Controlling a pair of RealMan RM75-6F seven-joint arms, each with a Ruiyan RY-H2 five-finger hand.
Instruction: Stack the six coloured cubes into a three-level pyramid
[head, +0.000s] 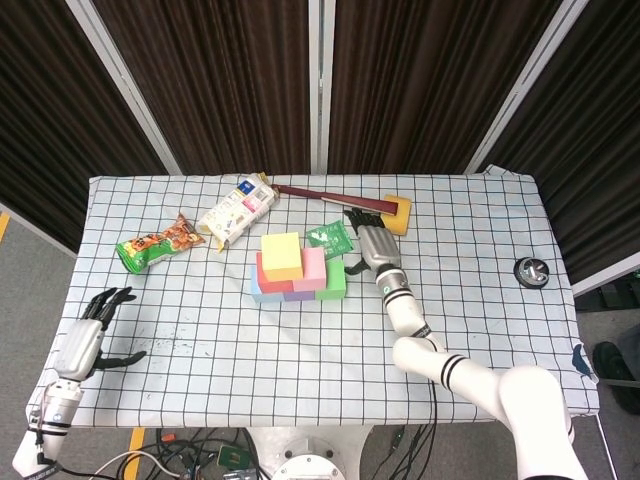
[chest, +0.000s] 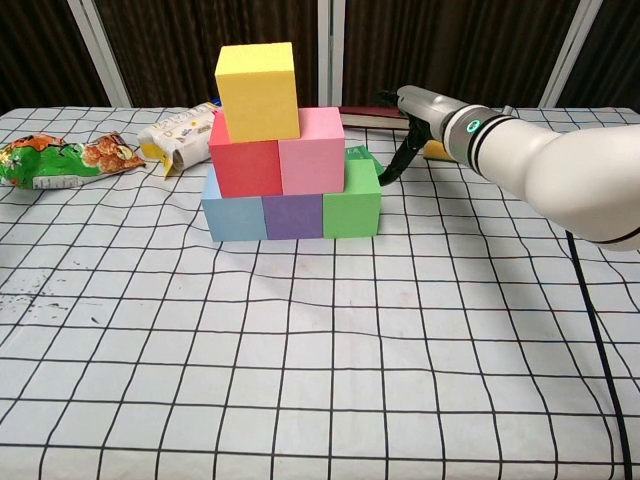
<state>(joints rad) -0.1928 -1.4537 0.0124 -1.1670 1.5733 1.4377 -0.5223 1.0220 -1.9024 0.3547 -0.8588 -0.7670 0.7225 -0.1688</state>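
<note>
The pyramid stands complete just left of my right hand (head: 370, 246): the yellow cube (chest: 257, 90) tops the red cube (chest: 243, 165) and pink cube (chest: 311, 151), over the blue cube (chest: 232, 217), purple cube (chest: 292, 214) and green cube (chest: 351, 200). My right fingers are spread, holding nothing, with one fingertip at the green cube's side. Behind the pyramid lies a green packet (head: 329, 236). My left hand (head: 88, 338) rests far off, open and empty.
</note>
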